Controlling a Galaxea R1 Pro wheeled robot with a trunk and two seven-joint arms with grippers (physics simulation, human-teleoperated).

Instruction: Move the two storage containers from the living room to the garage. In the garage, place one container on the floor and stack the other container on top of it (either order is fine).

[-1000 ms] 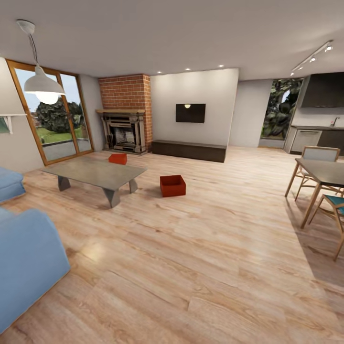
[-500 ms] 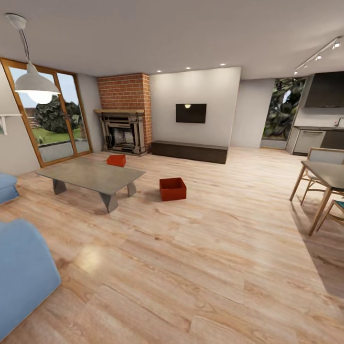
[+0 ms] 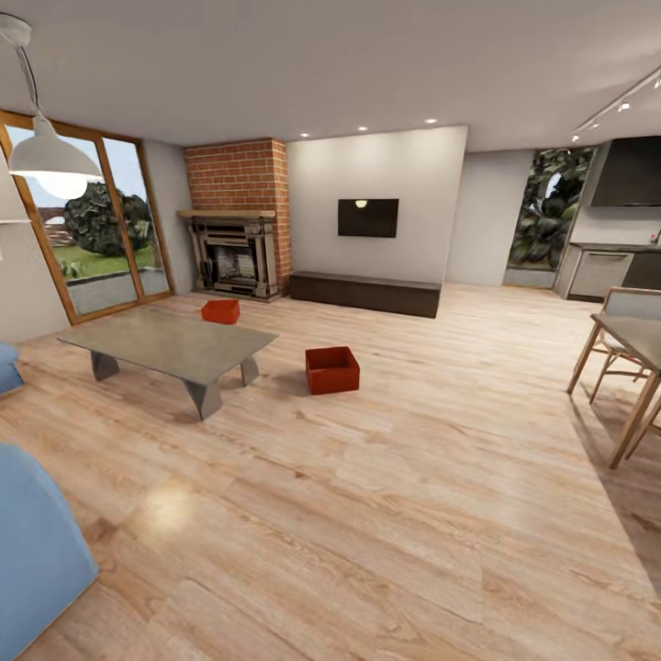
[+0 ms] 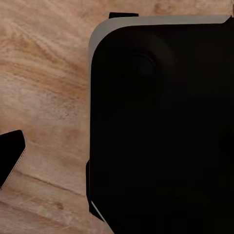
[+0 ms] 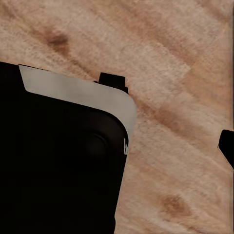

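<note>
Storage containers [image 3: 331, 369] [image 3: 220, 311] | light wood plank floor [image 3: 413, 514] | living room

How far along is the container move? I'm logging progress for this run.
Nothing looks done yet. Both orange-red storage containers sit on the living room's wood plank floor: one right of the low grey table, the other behind it, near the brick fireplace. Neither is being held. Still left: picking up both, carrying them to the garage and stacking them.

Living room: one storage container [image 3: 331, 369] on floor right of table [image 3: 170, 342]; second container [image 3: 220, 311] behind table, before fireplace [image 3: 233, 255].
</note>
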